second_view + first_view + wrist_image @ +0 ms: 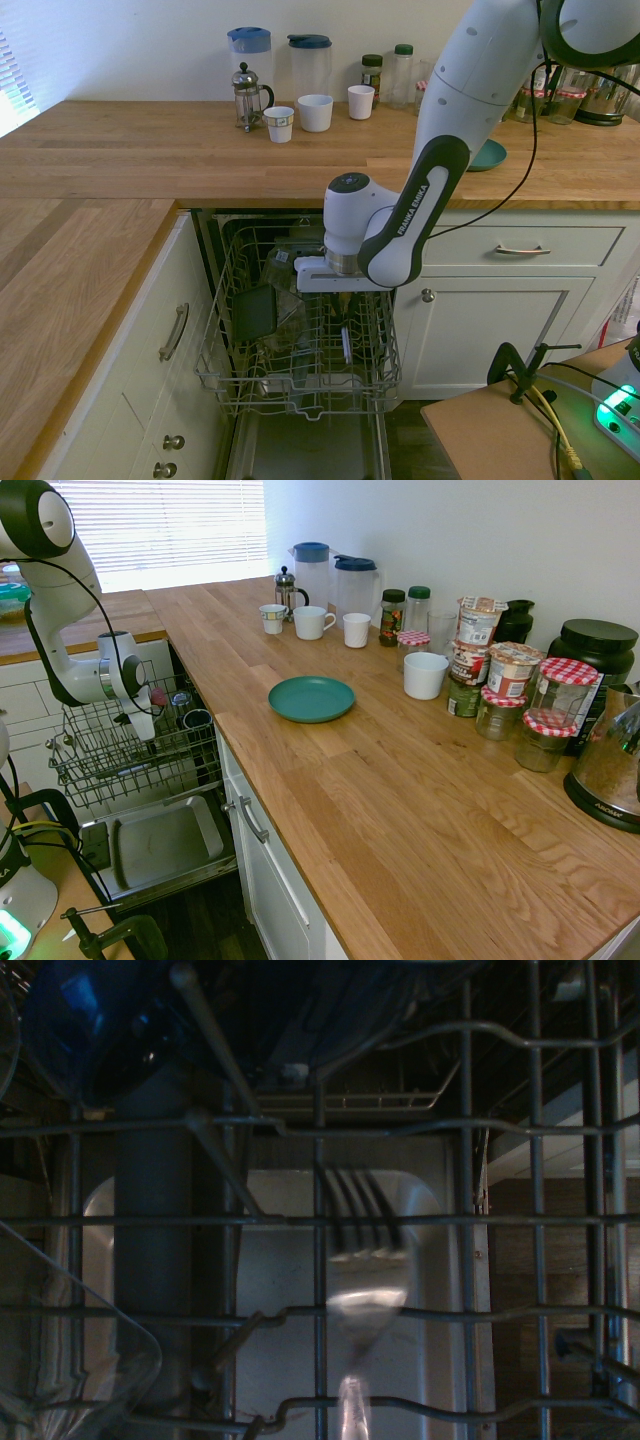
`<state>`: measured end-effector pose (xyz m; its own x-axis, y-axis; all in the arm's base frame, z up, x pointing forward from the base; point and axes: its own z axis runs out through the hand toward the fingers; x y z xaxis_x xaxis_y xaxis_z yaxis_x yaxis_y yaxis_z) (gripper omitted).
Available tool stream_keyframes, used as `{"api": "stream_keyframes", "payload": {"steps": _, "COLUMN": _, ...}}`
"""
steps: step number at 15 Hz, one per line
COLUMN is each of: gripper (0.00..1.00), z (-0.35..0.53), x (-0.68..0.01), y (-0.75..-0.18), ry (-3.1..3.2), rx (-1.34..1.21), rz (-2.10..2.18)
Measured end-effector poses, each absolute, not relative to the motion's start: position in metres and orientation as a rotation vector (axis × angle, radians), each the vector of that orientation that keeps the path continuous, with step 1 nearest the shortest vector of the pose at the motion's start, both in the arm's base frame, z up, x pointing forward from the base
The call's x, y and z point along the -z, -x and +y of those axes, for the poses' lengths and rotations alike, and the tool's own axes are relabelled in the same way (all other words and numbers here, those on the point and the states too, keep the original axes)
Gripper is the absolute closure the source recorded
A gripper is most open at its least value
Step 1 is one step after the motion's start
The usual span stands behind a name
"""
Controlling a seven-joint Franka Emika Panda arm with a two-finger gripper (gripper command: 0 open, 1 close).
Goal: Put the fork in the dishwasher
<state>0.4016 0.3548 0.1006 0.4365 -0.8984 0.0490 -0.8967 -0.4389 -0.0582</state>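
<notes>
Hand: the hand (345,300) points straight down into the dishwasher's (160,845) pulled-out wire rack (300,385); the rack wires hide its fingers, so whether they are parted or closed I cannot tell.
Fork: the fork (362,1260) shows in the wrist view, blurred, tines over the grey inner door panel (270,1350) behind the rack wires; its handle runs off at the picture's bottom edge, and held or released cannot be told.
Rack contents: a dark flat dish (255,313) stands on edge near the rack's left side; a blue glass item (95,1025) and a clear container (70,1360) sit close by in the wrist view.
Counter: a teal plate (311,698) lies empty near the counter's front edge above the cabinet to the right of the dishwasher.
Back edge of counter: two lidded pitchers (335,585), a French press (287,590) and three white cups (312,623) stand along the wall.
Right end of counter: jars with checked lids (555,705) cluster beside a white mug (425,675).
</notes>
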Motion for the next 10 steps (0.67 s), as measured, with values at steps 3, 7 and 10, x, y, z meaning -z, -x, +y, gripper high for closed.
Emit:
{"api": "stream_keyframes", "payload": {"steps": 3, "gripper": 0.0, "z": 0.351, "x": -0.107, "y": -0.401, "ry": 2.641, "rx": 0.137, "rz": 1.653}}
{"api": "stream_keyframes", "payload": {"steps": 7, "gripper": 0.0, "z": 0.341, "x": -0.156, "y": -0.387, "ry": 2.61, "rx": 0.193, "rz": 1.637}}
{"api": "stream_keyframes", "payload": {"steps": 10, "gripper": 0.0, "z": 0.342, "x": -0.212, "y": -0.36, "ry": 2.591, "rx": 0.273, "rz": 1.648}}
